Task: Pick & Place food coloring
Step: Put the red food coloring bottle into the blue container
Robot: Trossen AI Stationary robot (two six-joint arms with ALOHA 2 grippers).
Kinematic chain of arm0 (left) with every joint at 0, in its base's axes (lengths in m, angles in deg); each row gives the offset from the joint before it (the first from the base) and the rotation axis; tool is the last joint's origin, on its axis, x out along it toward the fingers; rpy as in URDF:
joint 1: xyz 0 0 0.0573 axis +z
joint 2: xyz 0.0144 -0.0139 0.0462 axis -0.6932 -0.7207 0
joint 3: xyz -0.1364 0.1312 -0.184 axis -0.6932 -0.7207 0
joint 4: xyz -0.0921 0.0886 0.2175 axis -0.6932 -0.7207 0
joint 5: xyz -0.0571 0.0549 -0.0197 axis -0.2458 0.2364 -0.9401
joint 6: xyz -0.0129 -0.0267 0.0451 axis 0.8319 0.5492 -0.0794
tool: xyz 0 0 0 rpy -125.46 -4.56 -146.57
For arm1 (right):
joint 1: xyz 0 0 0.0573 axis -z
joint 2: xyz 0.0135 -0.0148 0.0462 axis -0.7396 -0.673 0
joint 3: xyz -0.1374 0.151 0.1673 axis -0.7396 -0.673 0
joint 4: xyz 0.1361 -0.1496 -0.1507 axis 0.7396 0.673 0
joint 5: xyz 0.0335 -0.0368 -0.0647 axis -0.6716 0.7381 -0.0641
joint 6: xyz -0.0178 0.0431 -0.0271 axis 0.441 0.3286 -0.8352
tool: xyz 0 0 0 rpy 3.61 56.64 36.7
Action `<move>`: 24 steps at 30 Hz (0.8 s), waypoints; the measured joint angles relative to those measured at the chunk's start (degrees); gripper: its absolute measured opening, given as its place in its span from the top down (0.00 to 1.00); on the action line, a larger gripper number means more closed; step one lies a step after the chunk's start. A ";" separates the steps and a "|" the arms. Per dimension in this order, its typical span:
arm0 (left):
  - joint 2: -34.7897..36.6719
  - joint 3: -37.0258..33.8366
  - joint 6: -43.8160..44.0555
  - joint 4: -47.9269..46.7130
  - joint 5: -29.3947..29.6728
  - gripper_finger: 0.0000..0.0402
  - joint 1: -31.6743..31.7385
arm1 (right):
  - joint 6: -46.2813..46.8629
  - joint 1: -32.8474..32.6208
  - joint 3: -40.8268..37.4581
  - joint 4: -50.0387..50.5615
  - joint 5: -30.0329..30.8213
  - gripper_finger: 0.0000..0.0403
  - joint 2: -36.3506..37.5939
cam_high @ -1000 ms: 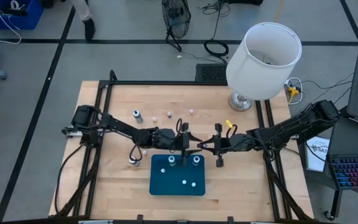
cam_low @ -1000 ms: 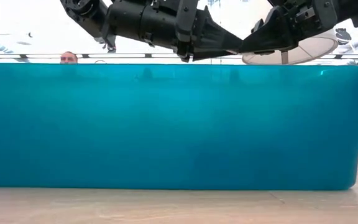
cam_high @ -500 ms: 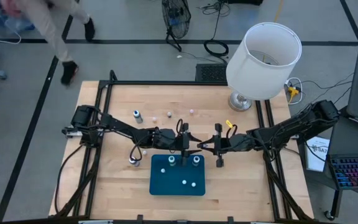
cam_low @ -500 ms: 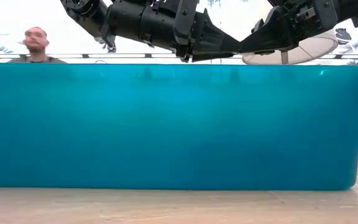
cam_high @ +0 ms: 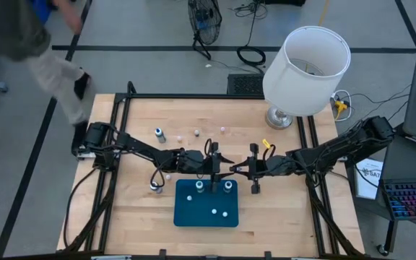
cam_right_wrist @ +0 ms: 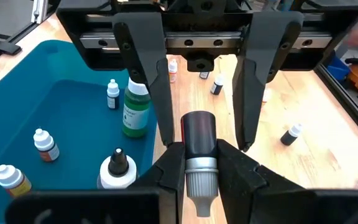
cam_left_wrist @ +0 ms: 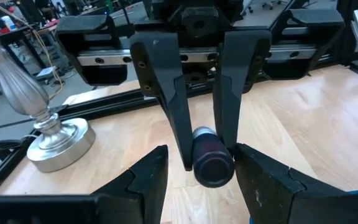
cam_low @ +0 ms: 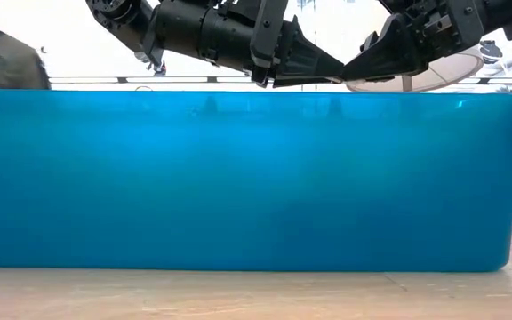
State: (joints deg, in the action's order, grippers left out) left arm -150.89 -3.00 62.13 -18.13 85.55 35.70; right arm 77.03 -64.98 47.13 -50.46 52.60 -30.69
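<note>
A small dark food coloring bottle (cam_right_wrist: 199, 134) with a grey ribbed cap hangs level above the far edge of the blue tray (cam_high: 193, 213). My right gripper (cam_high: 235, 170) is shut on it. My left gripper (cam_high: 225, 167) faces it from the table's left. It is open, with its fingers (cam_left_wrist: 148, 180) on either side of the bottle's dark bottom end (cam_left_wrist: 214, 167) and a gap on each side. Several more bottles stand in the tray, among them a green one (cam_right_wrist: 135, 109). Others lie loose on the table (cam_high: 159, 133). My right gripper pinches the bottle between its two fingers (cam_right_wrist: 166, 165) at the cap end, by the grey ribbed collar (cam_right_wrist: 201, 168). It comes nearly level from the table's right, fingers along the bottle. The bottle is lifted clear and lies level, its dark body pointing at my left gripper.
A big white lampshade (cam_high: 308, 68) on a metal foot (cam_high: 280, 117) stands at the far right of the table. A small yellow thing (cam_high: 266, 144) lies near it. In the low view the tray's wall (cam_low: 238, 178) hides the table. A person (cam_high: 27, 43) walks past the far left corner.
Both grippers have kept still, the bottle unmoved between them. A person beyond the table's far left corner has walked closer to that corner.
</note>
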 joint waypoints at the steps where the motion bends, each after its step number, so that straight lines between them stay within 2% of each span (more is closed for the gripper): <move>1: 0.00 0.00 0.01 -0.03 0.00 0.54 0.00 | -0.02 0.00 0.00 -0.02 -0.02 0.86 0.00; 13: 0.02 -0.02 0.03 -0.34 -0.02 0.54 -0.23 | -0.15 0.00 0.00 -0.11 -0.04 0.86 0.00; 16: 0.02 -0.02 0.02 -0.40 -0.05 0.61 -0.52 | -0.04 0.00 0.00 -0.11 -0.04 0.86 0.00; 21: 0.02 -0.09 -0.32 -0.61 0.11 0.80 -0.59 | 0.27 -0.04 -0.02 0.26 -0.08 0.87 0.00; 24: 0.02 -0.13 -1.36 -0.65 0.11 0.82 -0.57 | 0.25 -0.04 -0.05 0.34 0.05 0.88 0.00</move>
State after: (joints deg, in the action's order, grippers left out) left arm -150.87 -3.13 60.76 -18.78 85.66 35.13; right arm 77.28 -65.02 47.08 -50.12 52.65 -30.69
